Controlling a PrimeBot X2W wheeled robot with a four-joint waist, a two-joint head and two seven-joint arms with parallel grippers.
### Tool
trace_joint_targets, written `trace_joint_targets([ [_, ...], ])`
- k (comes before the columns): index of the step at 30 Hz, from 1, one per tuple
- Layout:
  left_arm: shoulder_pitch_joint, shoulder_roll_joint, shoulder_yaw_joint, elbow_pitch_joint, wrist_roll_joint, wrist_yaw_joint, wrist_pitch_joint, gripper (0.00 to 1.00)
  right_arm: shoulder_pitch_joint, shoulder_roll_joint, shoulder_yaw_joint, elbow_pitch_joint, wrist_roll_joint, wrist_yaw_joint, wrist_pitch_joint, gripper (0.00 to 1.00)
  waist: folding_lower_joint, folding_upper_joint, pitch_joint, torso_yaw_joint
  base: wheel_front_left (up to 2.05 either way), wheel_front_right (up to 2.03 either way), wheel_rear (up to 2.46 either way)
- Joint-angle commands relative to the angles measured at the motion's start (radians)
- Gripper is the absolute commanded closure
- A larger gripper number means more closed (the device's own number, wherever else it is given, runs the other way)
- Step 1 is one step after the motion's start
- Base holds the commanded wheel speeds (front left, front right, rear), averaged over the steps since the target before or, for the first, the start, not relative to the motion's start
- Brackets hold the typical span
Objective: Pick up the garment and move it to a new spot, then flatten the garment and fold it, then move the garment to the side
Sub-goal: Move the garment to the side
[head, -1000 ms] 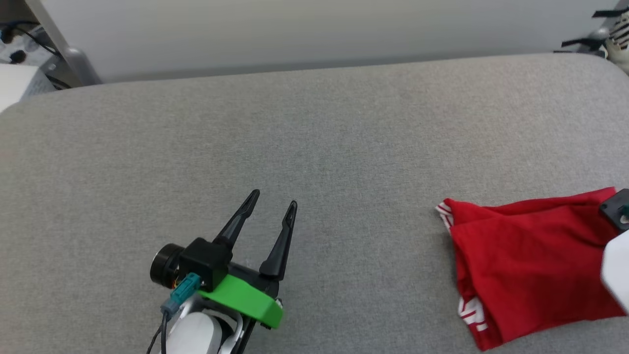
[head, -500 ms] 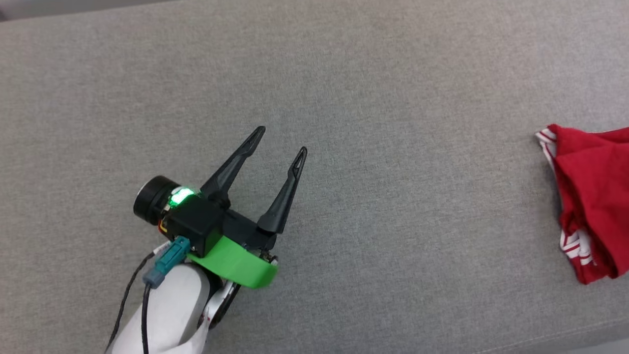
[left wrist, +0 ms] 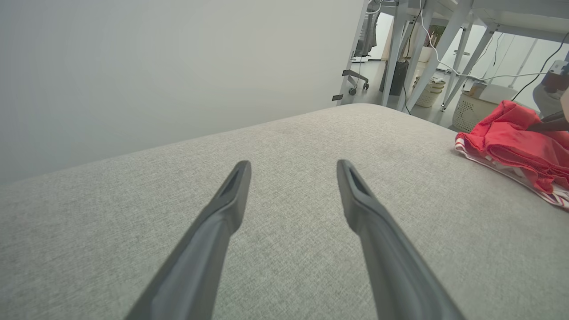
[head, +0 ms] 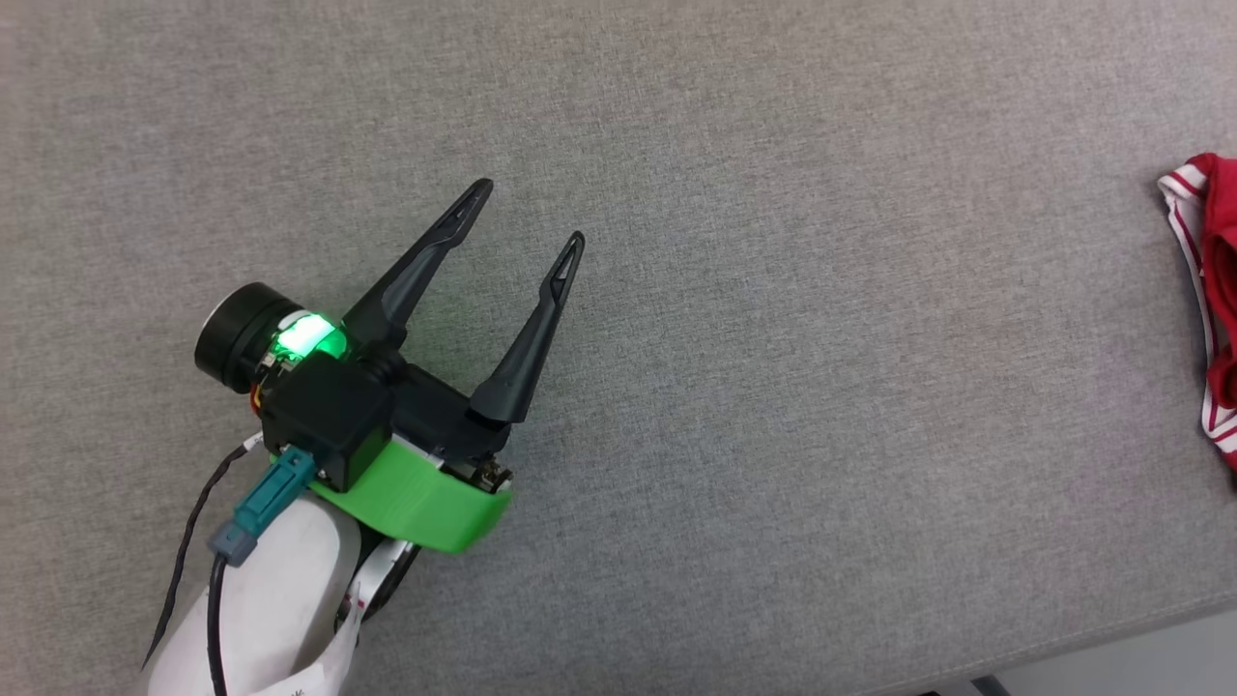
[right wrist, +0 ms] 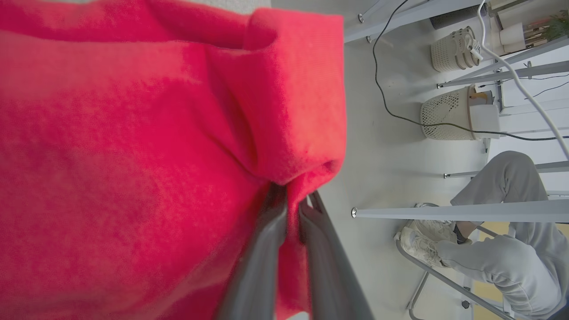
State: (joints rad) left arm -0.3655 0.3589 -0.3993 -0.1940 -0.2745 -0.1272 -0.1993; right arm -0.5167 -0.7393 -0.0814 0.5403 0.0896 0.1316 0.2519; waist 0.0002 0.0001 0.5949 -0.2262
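Note:
The garment (head: 1216, 290) is a red shirt with red-and-white striped trim, bunched at the right edge of the grey cushioned surface (head: 773, 338). In the left wrist view the garment (left wrist: 511, 142) lies heaped at the far right. My right gripper (right wrist: 293, 200) is shut on a fold of the garment (right wrist: 133, 155), red cloth pinched between its fingers. My left gripper (head: 530, 211) hovers open over bare cushion at the left, far from the garment; its fingers (left wrist: 231, 195) hold nothing.
Beyond the cushion's edge are grey table legs (right wrist: 444, 212), a white mesh basket (right wrist: 444, 119), cables on the floor, and a seated person's legs and shoes (right wrist: 489, 240). A pale wall (left wrist: 178, 66) stands behind the cushion.
The head camera has tilted down and swung left, so the garment has slid toward the right edge. The left gripper stays open and sits a little higher in view.

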Motion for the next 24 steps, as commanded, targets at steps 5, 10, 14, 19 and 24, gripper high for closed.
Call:
trace_joint_targets([
  [5, -0.015, 0.008, 0.003, 0.001, -0.005, 0.007, 0.0, 0.0, -0.042, 0.044, -0.042, 0.032, -0.062, -0.001, -0.005, 1.0, -0.0002, -0.0001, 0.011, -0.006, 0.0, 0.0, 0.0],
  [10, -0.007, -0.002, 0.003, 0.033, -0.016, 0.012, -0.018, 0.0, -0.04, 0.064, -0.095, 0.032, -0.096, -0.001, 0.01, 0.0, -0.0002, -0.0001, -0.038, 0.005, 0.0, 0.0, 0.0],
  [14, 0.014, -0.023, 0.004, 0.075, -0.027, 0.019, -0.04, 0.0, -0.015, 0.063, -0.131, 0.004, -0.115, -0.001, 0.031, 0.0, -0.0002, -0.0001, -0.114, 0.02, 0.0, 0.0, 0.0],
  [19, 0.057, -0.047, 0.022, 0.128, -0.042, 0.031, -0.056, 0.0, 0.023, 0.081, -0.134, -0.091, -0.112, -0.001, 0.049, 0.0, -0.0002, -0.0001, -0.224, 0.04, 0.0, 0.0, 0.0],
  [24, 0.118, -0.071, 0.057, 0.177, -0.061, 0.044, -0.061, 0.0, 0.07, 0.133, -0.095, -0.254, -0.068, -0.001, 0.061, 0.0, -0.0002, -0.0001, -0.339, 0.072, 0.0, 0.0, 0.0],
])
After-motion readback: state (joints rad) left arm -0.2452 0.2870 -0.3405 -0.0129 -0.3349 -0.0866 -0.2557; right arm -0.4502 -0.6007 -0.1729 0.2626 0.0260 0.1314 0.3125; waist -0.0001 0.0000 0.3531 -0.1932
